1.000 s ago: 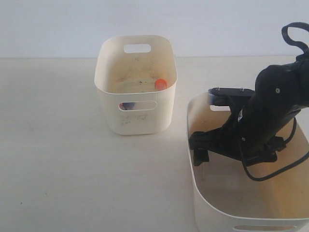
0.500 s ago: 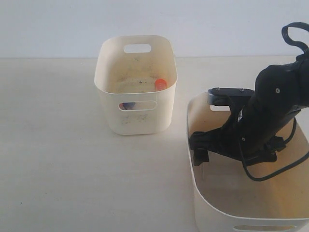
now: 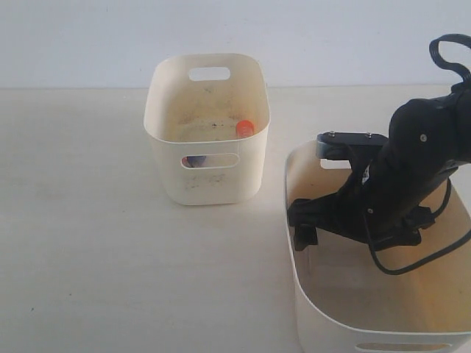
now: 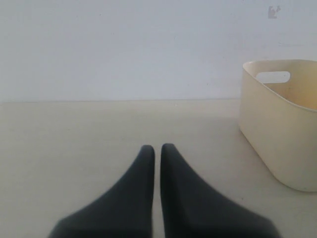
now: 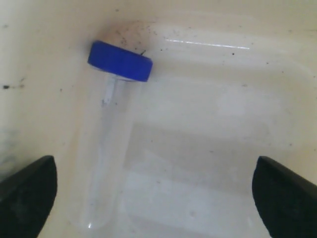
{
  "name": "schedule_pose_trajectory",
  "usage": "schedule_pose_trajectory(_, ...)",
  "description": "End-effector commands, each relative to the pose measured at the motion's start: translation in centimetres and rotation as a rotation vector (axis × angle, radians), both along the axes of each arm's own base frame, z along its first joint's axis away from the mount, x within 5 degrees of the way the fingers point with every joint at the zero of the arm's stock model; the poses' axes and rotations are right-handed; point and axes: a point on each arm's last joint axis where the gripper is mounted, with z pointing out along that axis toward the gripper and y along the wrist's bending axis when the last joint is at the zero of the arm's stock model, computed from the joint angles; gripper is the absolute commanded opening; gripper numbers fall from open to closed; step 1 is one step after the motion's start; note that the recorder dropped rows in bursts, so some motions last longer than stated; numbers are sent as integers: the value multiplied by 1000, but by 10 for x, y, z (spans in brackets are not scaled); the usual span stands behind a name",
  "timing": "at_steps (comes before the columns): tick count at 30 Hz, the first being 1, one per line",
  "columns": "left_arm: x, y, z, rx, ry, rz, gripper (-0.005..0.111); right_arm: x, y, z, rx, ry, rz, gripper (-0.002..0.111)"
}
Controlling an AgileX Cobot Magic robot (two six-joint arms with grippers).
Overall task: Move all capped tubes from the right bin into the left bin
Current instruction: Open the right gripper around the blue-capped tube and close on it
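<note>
my right gripper hangs inside the right bin, jaws spread wide and empty, over a blue-capped tube lying flat on that bin's floor near a corner. the tube sits closer to one jaw (not centred), so closing could roll it away or jam a finger on the wall. the left gripper, outside the right bin, is pressed nearly together, holding nothing.

Both bins logged cream: left bin with dark specks, right bin floor dark-speckled; tube clear, its blue cap noted; orange-red cap seen in left bin; right gripper black, table pale beige
</note>
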Motion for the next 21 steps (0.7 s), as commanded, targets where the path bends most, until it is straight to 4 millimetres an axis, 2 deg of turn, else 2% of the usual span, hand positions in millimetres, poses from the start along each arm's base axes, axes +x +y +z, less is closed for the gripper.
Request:
schedule_pose_trajectory(1, 0, 0, 1, -8, -5, -7, 4, 1, 1, 1, 14, -18, -9, 105)
schedule_pose_trajectory(10, 0, 0, 1, -8, -5, -7, 4, 3, 1, 0, 18, -33, -13, 105)
schedule_pose_trajectory(14, 0, 0, 1, -8, -5, -7, 4, 4, 2, -21, -9, 39, -14, 105)
schedule_pose_trajectory(21, 0, 0, 1, -8, -5, -7, 4, 6, 2, -25, -10, 36, -15, 103)
